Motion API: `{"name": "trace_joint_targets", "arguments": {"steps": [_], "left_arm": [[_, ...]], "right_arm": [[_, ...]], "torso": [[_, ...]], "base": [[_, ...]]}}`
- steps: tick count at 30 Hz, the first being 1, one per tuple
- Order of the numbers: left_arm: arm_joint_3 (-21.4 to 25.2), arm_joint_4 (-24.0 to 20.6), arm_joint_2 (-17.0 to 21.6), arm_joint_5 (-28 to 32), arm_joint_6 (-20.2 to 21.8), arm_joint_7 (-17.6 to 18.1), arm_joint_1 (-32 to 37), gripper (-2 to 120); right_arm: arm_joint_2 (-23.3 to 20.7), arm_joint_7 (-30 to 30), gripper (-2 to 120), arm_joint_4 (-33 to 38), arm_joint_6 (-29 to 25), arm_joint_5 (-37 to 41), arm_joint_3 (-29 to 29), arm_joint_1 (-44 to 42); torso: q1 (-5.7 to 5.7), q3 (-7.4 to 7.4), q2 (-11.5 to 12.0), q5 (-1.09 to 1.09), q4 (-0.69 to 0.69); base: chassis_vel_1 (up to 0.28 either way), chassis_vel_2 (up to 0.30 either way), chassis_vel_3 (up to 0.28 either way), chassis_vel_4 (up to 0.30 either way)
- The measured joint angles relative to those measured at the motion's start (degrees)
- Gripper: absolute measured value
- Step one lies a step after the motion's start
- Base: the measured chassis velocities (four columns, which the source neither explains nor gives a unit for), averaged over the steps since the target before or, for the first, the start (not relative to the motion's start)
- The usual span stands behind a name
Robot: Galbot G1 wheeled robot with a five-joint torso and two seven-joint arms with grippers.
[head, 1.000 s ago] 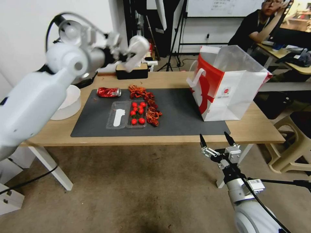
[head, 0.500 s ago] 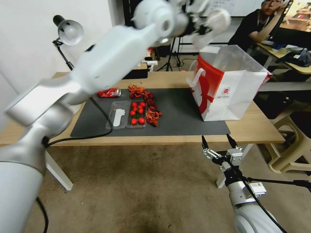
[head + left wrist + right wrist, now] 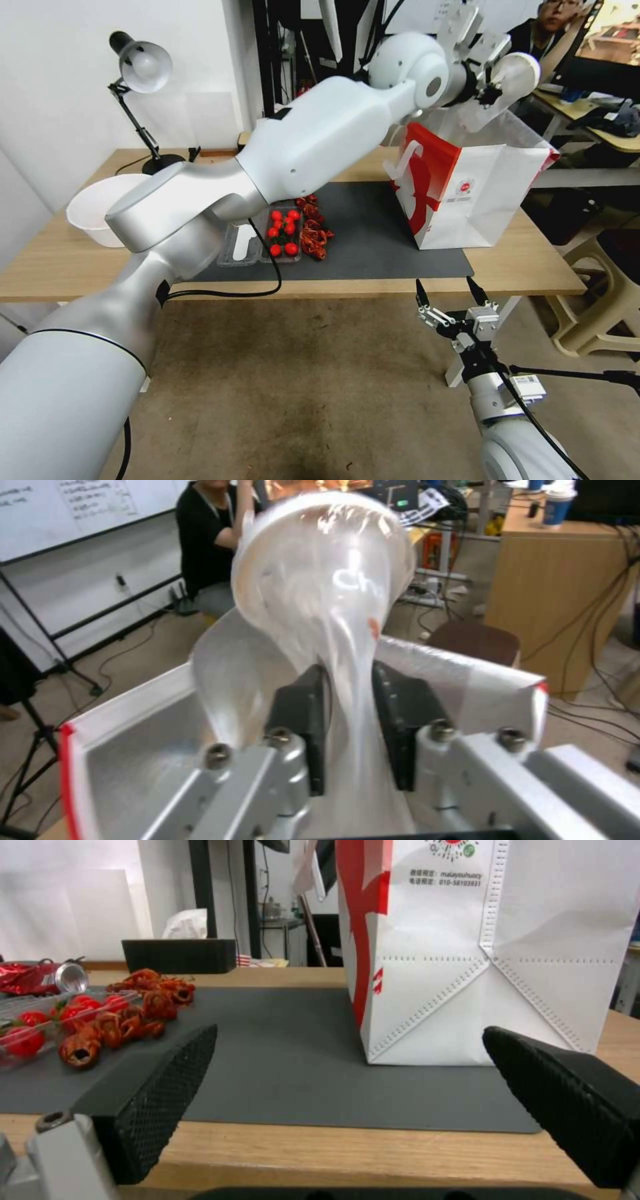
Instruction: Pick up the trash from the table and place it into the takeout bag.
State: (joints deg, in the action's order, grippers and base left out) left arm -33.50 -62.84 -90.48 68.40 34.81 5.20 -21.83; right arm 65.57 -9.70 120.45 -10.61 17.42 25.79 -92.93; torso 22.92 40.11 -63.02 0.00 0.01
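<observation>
Above the takeout bag point(image 3: 493, 193), left claw point(image 3: 350, 730) pinching clear plastic cup point(image 3: 320, 575), right claw point(image 3: 448, 293) spread.

A: Occlusions, head view?
B: Left arm point(image 3: 313, 140) covers the crushed can and part of the clear tray point(image 3: 235, 248). Takeout bag point(image 3: 467, 187) interior hidden.

A: Wrist views?
B: Clear plastic cup point(image 3: 320, 575) motion-blurred, base hidden between pads. Crushed can point(image 3: 40, 978) cut off at 9 o'clock edge.

takeout bag point(image 3: 467, 193) stands on the table point(image 3: 533, 267), right of the tray point(image 3: 267, 237).
</observation>
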Motion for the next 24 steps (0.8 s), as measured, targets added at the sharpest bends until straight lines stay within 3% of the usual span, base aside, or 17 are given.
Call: {"name": "trace_joint_targets", "arguments": {"steps": [6, 12, 14, 18, 20, 21, 24], "left_arm": [[0.6, -1.76, 2.07, -0.01, 0.13, 0.52, 0.71, 40], [1.91, -7.25, 7.52, 0.44, 0.9, 2.69, 3.13, 67], [2.3, -8.35, 8.5, 0.88, 1.12, 3.36, 3.73, 71], [4.35, -13.34, 13.46, 0.73, 1.8, 5.36, 7.22, 86], [5.85, -18.47, 18.31, -1.57, 1.17, 5.85, 11.26, 96], [5.85, -18.47, 18.31, -1.57, 1.17, 5.85, 11.26, 96], [8.57, -26.89, 26.15, -3.51, -0.73, 6.41, 18.08, 99]], "right_arm": [[-0.09, 0.02, 100, -0.26, 0.03, 0.11, -0.36, 0.35], [-0.17, 0.02, 100, -0.15, 0.26, 0.25, -0.58, 0.77], [-0.21, 0.02, 100, -0.1, 0.27, 0.27, -0.59, 0.77], [-0.13, 0.02, 100, 0.12, 0.28, 0.26, -0.59, 0.6], [-0.02, 0.01, 100, 0.21, 0.28, 0.2, -0.71, 0.6], [-0.02, 0.01, 100, 0.21, 0.28, 0.2, -0.71, 0.6], [-0.15, 0.01, 100, 0.24, 0.29, 0.17, -0.93, 0.54]], "torso": [[0.0, 0.0, 0.0, 0.0, 0.0], [0.0, 0.0, 0.0, -0.01, 0.0], [0.0, 0.0, -0.01, -0.01, 0.0], [0.0, 0.0, -0.01, -0.02, -0.01], [0.0, 0.0, 0.0, -0.03, -0.02], [0.0, 0.0, 0.0, -0.03, -0.02], [0.0, 0.0, 0.0, -0.04, -0.01]], "base": [[0.0, 0.0, 0.0, 0.0], [0.0, 0.0, 0.0, 0.0], [0.0, 0.0, 0.0, 0.0], [0.0, 0.0, 0.0, 0.0], [0.0, 0.0, 0.0, 0.0], [0.0, 0.0, 0.0, 0.0], [0.0, 0.0, 0.0, 0.0]]}}
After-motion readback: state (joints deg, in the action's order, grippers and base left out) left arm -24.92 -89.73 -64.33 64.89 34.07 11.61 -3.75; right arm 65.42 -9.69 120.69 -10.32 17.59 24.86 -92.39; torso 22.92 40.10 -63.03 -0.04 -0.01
